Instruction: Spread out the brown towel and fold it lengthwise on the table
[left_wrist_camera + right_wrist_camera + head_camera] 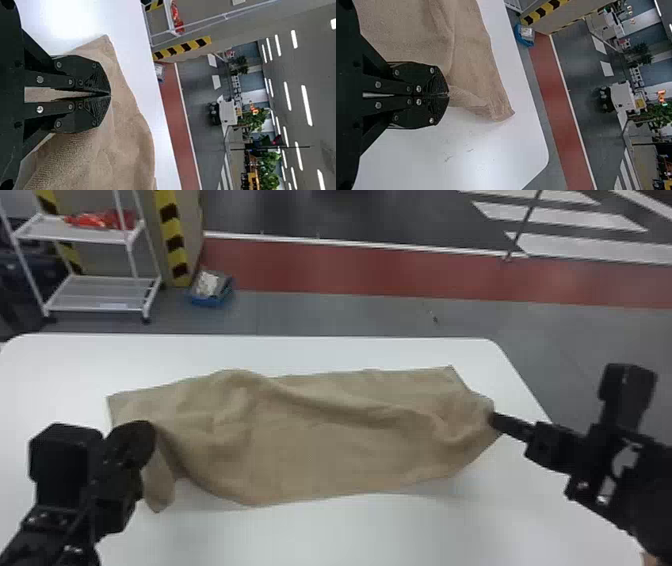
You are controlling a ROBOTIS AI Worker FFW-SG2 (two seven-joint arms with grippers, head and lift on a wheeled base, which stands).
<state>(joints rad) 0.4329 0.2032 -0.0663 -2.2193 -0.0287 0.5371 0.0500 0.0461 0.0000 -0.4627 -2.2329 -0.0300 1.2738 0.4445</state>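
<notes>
The brown towel [310,440] lies wide across the white table with wavy folds, its lower left corner hanging in a small flap below my left gripper [142,435]. At the towel's right edge stands my right gripper [495,421]. In the left wrist view, the left gripper [109,95] has its fingertips together, with the towel [126,130] around and beneath them. The right wrist view has the right gripper [447,95] shut on the edge of the towel [470,51], whose far corner rests on the table beyond.
The white table [350,530] extends around the towel, its far edge behind it and its right edge near my right arm. On the floor beyond stand a white shelf cart [95,307] and a blue box [212,292].
</notes>
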